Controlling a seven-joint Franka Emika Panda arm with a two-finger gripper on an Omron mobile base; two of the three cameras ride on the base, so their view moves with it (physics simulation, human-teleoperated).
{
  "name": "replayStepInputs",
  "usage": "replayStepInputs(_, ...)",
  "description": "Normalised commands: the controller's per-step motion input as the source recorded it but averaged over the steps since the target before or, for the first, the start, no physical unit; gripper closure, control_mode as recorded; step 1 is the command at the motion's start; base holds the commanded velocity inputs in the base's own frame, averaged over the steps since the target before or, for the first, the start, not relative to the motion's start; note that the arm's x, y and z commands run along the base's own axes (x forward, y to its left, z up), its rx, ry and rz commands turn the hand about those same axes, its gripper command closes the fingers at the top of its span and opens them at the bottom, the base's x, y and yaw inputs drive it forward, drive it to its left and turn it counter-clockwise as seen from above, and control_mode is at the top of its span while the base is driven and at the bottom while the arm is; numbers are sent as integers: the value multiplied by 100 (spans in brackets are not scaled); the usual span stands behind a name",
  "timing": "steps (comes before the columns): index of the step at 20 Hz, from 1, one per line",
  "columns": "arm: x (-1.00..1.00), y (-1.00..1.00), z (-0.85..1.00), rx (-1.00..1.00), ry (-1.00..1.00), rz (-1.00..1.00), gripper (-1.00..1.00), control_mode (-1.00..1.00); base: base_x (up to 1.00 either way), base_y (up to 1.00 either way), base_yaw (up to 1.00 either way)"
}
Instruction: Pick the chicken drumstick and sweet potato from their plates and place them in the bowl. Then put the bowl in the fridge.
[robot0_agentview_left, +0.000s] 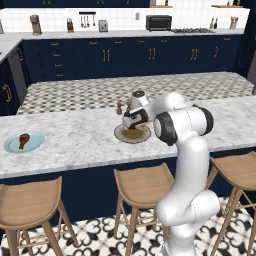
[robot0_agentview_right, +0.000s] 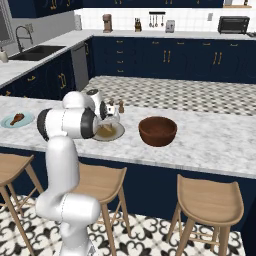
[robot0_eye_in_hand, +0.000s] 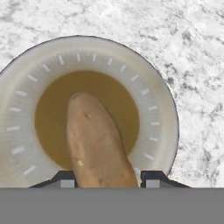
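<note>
The sweet potato (robot0_eye_in_hand: 98, 142) lies on the grey-beige plate (robot0_eye_in_hand: 151, 94) at the middle of the bench (robot0_agentview_left: 75, 137); in the hand view its long axis runs from between the fingertips (robot0_eye_in_hand: 65, 180) out toward the plate's centre; the jaws straddle its near end, apparently closing on it, though firm contact cannot be told; it looks stiff, light, smooth and rounded, so a grip across its thick middle seems safest; the bowl (robot0_agentview_right: 157, 131) waits to the right; the chicken drumstick (robot0_agentview_left: 23, 140) rests on the pale blue plate (robot0_agentview_left: 35, 145) far left
</note>
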Motion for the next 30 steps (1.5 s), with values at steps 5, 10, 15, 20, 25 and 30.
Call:
replayStepInputs(5, -97, -37, 100, 10, -25, -12, 100, -100, 0, 0, 0)
replayStepInputs(10, -56, -53, 100, 9, 4, -20, 100, -100, 0, 0, 0)
replayStepInputs(15, -1, -65, 100, 17, 33, -29, 100, -100, 0, 0, 0)
replayStepInputs(20, 19, -98, 81, 10, 28, -35, 100, -100, 0, 0, 0)
replayStepInputs(25, 53, -98, -48, 3, 2, -9, 100, -100, 0, 0, 0)
replayStepInputs(30, 59, -63, -70, 0, 0, -4, 100, -100, 0, 0, 0)
